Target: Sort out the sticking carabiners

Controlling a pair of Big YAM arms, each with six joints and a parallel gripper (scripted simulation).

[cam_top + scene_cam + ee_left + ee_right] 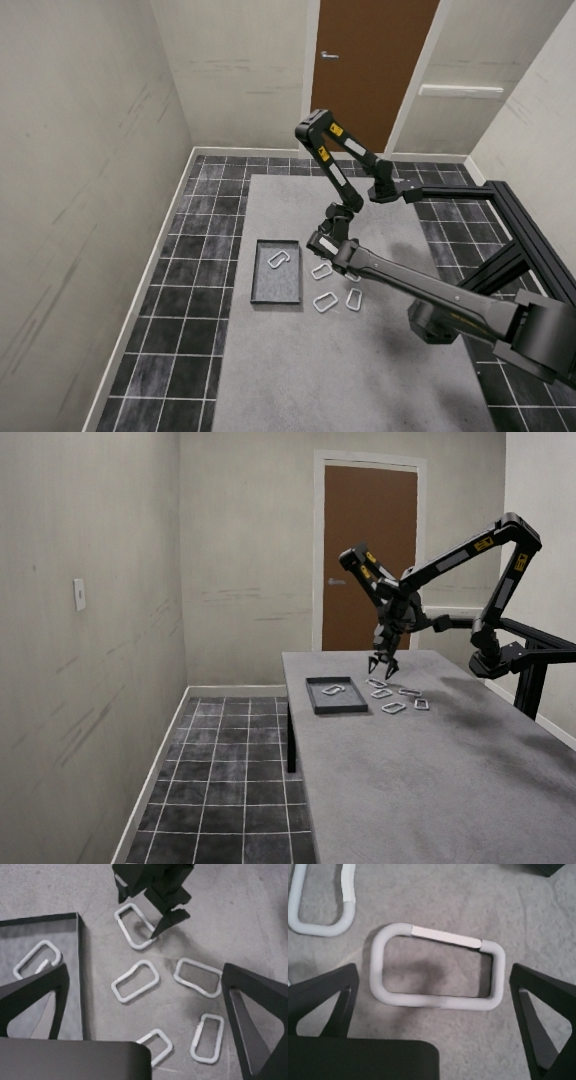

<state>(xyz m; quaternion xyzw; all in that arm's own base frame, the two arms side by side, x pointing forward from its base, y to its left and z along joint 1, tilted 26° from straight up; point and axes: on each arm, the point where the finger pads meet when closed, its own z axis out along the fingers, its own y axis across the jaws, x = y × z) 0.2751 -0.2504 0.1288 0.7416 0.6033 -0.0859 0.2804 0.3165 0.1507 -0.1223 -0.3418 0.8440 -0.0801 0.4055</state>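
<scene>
Yellow labels (336,129) (484,543) mark the arms, their print probably too small to read. One carabiner (284,251) (329,694) (29,955) lies in the tray (254,275) (311,697) (80,980), five others (314,302) (384,706) (171,1046) (433,1001) outside; left gripper (145,967) and right gripper (383,671) (135,920) (434,971) gape, unladen.
</scene>
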